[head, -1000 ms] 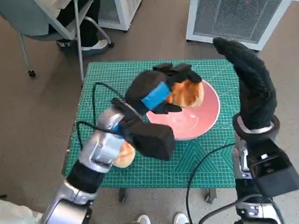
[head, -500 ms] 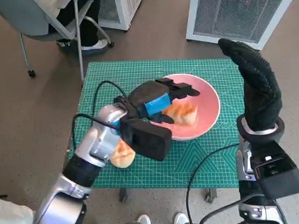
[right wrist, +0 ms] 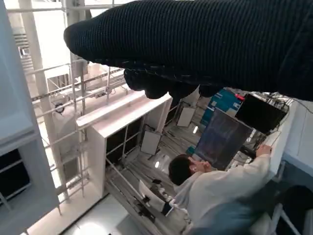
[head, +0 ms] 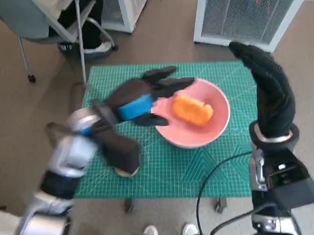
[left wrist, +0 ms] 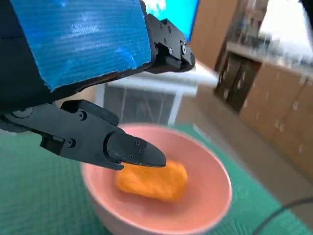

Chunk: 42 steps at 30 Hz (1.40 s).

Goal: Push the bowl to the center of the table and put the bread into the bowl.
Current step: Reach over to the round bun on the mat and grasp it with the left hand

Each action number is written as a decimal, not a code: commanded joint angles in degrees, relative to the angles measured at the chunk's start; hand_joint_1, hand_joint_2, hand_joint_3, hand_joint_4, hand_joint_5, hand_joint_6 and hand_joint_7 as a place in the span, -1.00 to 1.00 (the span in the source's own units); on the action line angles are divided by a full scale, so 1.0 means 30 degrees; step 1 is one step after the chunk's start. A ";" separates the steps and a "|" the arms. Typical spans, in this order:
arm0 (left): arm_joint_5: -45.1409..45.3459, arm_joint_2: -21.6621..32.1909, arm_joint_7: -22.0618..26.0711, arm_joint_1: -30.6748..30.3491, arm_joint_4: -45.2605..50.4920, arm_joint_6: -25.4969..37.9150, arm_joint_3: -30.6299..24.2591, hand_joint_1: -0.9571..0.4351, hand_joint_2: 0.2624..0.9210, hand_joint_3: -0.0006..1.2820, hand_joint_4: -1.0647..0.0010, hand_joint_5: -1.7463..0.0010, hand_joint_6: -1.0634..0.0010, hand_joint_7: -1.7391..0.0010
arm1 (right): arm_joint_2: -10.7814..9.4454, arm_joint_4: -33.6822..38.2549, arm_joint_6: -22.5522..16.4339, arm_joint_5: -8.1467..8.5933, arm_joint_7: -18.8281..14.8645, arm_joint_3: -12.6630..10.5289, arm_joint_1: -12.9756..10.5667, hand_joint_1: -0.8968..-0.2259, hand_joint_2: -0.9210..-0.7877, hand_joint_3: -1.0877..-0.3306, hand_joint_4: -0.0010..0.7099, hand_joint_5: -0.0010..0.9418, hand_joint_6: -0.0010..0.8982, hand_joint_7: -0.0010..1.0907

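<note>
The pink bowl (head: 216, 129) stands on the green mat (head: 211, 170), right of the middle. An orange-brown bread (head: 192, 109) lies inside it, also plain in the left wrist view as bread (left wrist: 152, 181) in the bowl (left wrist: 210, 193). My left hand (head: 140, 97) hovers just left of the bowl's rim, its fingers (left wrist: 122, 147) spread and holding nothing, apart from the bread. My right hand (head: 268, 94) stands upright beyond the mat's right edge, fingers straight, nothing in it; the right wrist view shows its glove (right wrist: 210, 44) and the room.
A second bread piece (head: 127, 172) peeks out under my left forearm near the mat's front edge. A white vented unit (head: 246, 14) stands behind the table, a chair (head: 48, 23) at back left. A black cable (head: 216, 169) crosses the front right. A person (right wrist: 215, 186) sits in the right wrist view.
My left hand let go of the bread, which now lies in the bowl, and drew back to the left with fingers spread. The right hand stayed put.
</note>
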<state>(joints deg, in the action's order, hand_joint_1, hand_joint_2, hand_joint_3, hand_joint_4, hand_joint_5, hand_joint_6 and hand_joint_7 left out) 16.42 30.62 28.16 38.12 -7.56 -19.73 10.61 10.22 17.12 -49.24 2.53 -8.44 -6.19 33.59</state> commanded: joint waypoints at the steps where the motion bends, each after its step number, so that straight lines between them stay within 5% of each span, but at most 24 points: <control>1: -0.1028 0.1598 0.0776 -0.1711 0.1147 -0.0292 -0.1283 -0.20 0.97 -0.97 0.40 0.92 0.17 0.81 | 0.0058 -0.0110 0.0194 0.0020 0.0079 -0.0011 -0.0436 0.04 -1.00 -0.09 -0.18 -0.99 -0.97 0.30; 19: -0.2023 0.4316 0.1802 -0.6890 0.3078 -0.0662 -0.3358 -0.13 0.99 -0.98 0.37 0.94 0.25 0.80 | 0.0128 0.0127 0.0249 0.0425 -0.0189 0.0087 -0.0312 0.03 -1.00 -0.08 -0.18 -0.99 -0.96 0.28; 42: -0.0562 0.3274 0.1710 -0.7811 0.1736 -0.0467 -0.1397 -0.04 0.93 -1.00 0.40 0.99 0.33 0.92 | 0.0421 0.0182 0.0450 0.1043 -0.0908 0.0239 -0.0258 0.01 -1.00 -0.08 -0.18 -0.99 -0.96 0.28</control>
<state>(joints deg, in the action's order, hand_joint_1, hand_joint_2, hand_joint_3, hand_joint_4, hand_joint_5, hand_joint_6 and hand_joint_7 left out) 13.67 41.21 33.53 14.93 -1.70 -21.10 5.17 11.03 17.48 -48.67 4.91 -10.35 -5.59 33.36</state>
